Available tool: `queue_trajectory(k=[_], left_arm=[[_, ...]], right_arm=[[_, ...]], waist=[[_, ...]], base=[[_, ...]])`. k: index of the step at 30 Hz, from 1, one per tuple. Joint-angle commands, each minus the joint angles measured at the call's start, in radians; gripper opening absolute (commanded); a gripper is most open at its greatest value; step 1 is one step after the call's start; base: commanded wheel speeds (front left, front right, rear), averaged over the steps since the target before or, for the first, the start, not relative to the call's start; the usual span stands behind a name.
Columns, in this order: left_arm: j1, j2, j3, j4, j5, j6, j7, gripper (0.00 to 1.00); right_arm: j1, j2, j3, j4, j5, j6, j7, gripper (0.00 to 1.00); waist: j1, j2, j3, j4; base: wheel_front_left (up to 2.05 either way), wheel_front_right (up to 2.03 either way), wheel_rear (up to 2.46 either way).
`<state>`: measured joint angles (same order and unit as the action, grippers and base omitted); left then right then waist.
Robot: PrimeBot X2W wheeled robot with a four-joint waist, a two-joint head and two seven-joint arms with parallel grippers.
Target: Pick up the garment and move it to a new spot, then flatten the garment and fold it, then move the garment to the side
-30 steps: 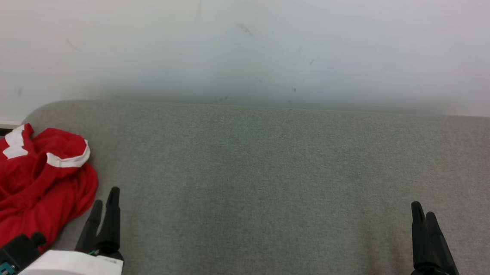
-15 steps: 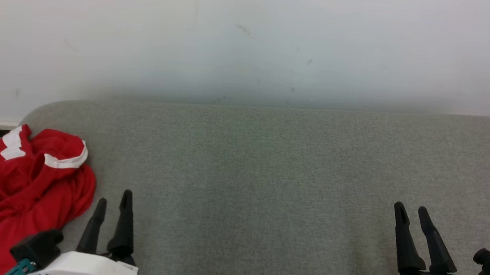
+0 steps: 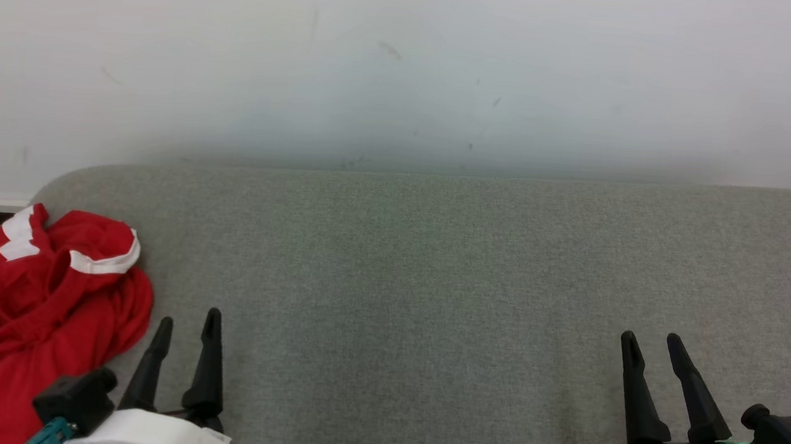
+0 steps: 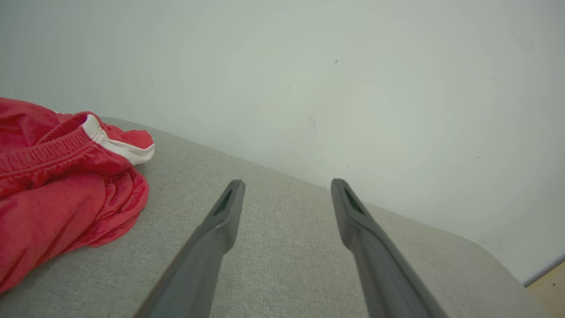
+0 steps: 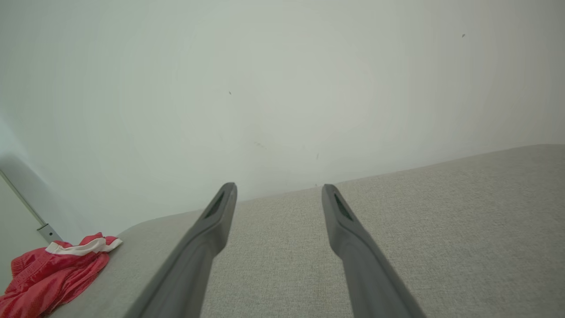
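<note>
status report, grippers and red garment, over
Both open, empty: left gripper beside red garment, not touching; right gripper. Garment crumpled at grey cushion's left end. No obstruction seen.

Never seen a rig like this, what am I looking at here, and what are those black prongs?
It's a two-armed robot. One picture comes from its head camera, looking down at a grey padded surface. The prongs are its fingers: left gripper at lower left, right gripper at lower right. The other two pictures come from wrist cameras looking along those fingers. A crumpled red garment with white trim lies at the surface's left end. Both grippers are open, holding nothing.
</note>
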<state>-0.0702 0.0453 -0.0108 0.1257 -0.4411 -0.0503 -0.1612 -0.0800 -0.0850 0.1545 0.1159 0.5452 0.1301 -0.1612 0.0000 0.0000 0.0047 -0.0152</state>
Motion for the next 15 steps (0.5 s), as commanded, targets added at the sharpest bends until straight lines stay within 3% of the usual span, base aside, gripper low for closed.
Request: queue_trajectory(k=[1, 15], left_arm=[[-0.004, 0.009, -0.001, -0.007, 0.036, 0.004, -0.014, 1.0], [-0.002, 0.009, -0.004, -0.011, 0.152, 0.003, -0.045, 1.0]], right_arm=[[-0.015, -0.001, 0.007, -0.003, -0.029, 0.001, -0.012, 1.0], [-0.02, 0.003, 0.023, 0.003, -0.124, 0.001, -0.045, 1.0]], waist=[[0.0, 0.0, 0.0, -0.001], [0.0, 0.0, 0.0, -0.009]], base=[[0.0, 0.0, 0.0], [0.0, 0.0, 0.0]])
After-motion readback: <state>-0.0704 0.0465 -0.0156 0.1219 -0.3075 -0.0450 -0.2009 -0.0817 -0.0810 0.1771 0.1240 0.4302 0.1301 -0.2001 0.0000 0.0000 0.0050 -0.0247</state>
